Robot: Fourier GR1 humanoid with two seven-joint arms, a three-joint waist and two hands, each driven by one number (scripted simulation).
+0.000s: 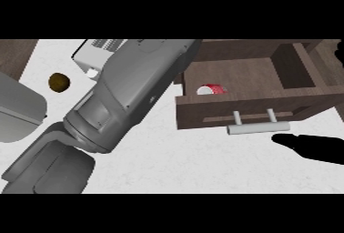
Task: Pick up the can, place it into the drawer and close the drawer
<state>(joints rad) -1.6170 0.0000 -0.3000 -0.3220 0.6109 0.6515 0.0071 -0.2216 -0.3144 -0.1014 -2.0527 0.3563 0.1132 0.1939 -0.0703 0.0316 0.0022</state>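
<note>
Lay inside the open drawer [255, 107], the red can [211, 89], against its near-left corner. Hovered just near-right of the silver handle [258, 128], the right hand [314, 148], fingers straight, holding nothing. Crossed the white counter [194, 164] diagonally, a grey forearm [128, 91]; left hand hidden, grip untellable.

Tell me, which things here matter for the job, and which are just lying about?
Part of the job: the red can, lying inside the open wooden drawer; the right hand near its handle.

Just lying about: a brown round thing; a white appliance.
</note>
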